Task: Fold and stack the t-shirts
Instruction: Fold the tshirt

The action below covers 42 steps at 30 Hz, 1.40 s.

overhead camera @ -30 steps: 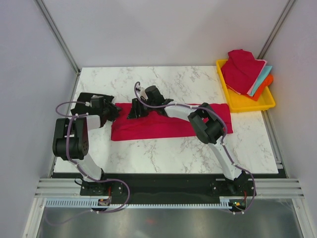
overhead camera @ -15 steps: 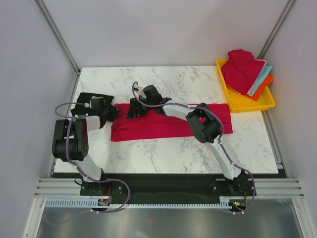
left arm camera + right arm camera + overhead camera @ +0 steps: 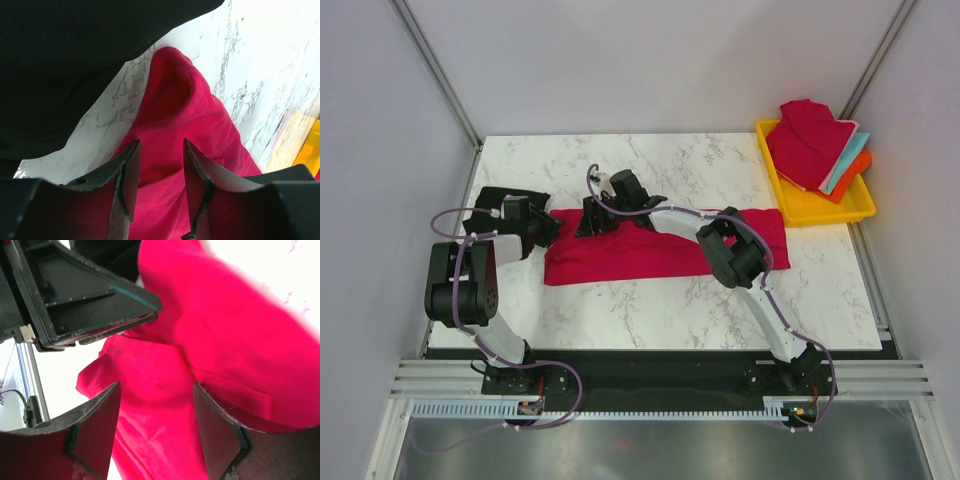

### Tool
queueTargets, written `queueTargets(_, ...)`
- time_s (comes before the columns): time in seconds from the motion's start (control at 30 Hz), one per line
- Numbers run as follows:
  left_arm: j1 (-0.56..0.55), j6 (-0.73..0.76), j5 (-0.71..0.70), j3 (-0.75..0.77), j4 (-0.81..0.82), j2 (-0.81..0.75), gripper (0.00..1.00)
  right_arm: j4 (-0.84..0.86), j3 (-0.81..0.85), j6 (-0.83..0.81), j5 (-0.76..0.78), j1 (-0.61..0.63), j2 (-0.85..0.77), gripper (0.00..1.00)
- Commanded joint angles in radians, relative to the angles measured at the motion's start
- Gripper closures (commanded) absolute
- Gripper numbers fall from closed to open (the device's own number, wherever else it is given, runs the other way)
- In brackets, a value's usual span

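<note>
From overhead I see one crimson shirt (image 3: 660,255) lying across the middle of the bench (image 3: 700,165) as a long, narrow band. I take it as folded lengthwise but not yet crosswise. My left pincer (image 3: 548,224) sits at its left end and my right pincer (image 3: 592,222) is just beside it on the far edge. A black shirt (image 3: 495,195) lies at the left edge, partly under the left arm. The yellow tray (image 3: 820,212) on the right holds a loose heap of shirts (image 3: 810,145) in crimson, teal and orange. I see no finished stack, so I judge most of the job is left.

In the left wrist view, the left pincer (image 3: 161,142) stands partly open. The crimson shirt (image 3: 200,120) shows in the gap with nothing pinched, and the black shirt (image 3: 75,60) is above it.

In the right wrist view, the right pincer (image 3: 156,387) is spread wide over the crimson shirt (image 3: 240,340) and grips nothing.
</note>
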Motion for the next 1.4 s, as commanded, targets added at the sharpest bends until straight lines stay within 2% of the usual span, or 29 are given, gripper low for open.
queueTargets(0.0, 0.006, -0.015, -0.031, -0.014, -0.031, -0.026, 0.53, 0.037, 0.046, -0.026, 0.015, -0.023, 0.008, 0.32)
queueTargets(0.17, 0.006, -0.018, -0.028, -0.014, -0.031, -0.029, 0.53, 0.051, 0.071, -0.011, -0.011, -0.023, 0.022, 0.32)
queueTargets(0.37, 0.006, -0.018, -0.023, -0.011, -0.031, -0.028, 0.53, 0.042, 0.075, -0.006, -0.08, -0.007, 0.04, 0.37)
queueTargets(0.67, 0.006, -0.014, -0.028, -0.01, -0.034, -0.035, 0.54, -0.047, 0.088, -0.024, -0.17, 0.04, 0.044, 0.4)
queueTargets(0.77, 0.006, -0.014, -0.029, -0.01, -0.037, -0.034, 0.54, -0.046, 0.042, -0.038, -0.163, 0.046, 0.007, 0.46)
queueTargets(0.9, 0.006, -0.012, -0.04, -0.007, -0.043, -0.028, 0.54, -0.044, 0.011, -0.043, -0.153, 0.046, -0.016, 0.62)
queueTargets(0.97, 0.008, -0.011, -0.048, -0.007, -0.047, -0.031, 0.54, -0.046, 0.005, -0.041, -0.153, 0.046, -0.024, 0.66)
queueTargets(1.03, 0.006, -0.008, -0.052, -0.007, -0.052, -0.037, 0.54, -0.046, -0.014, -0.046, -0.146, 0.046, -0.036, 0.66)
queueTargets(1.17, 0.006, -0.006, -0.08, -0.007, -0.073, -0.052, 0.54, -0.046, -0.05, -0.075, -0.118, 0.045, -0.087, 0.54)
queueTargets(1.33, 0.006, -0.018, -0.127, 0.003, -0.156, -0.069, 0.57, -0.043, -0.052, -0.077, -0.127, 0.045, -0.092, 0.57)
queueTargets(1.37, 0.006, -0.024, -0.159, 0.006, -0.173, -0.071, 0.57, -0.044, -0.052, -0.077, -0.129, 0.045, -0.092, 0.63)
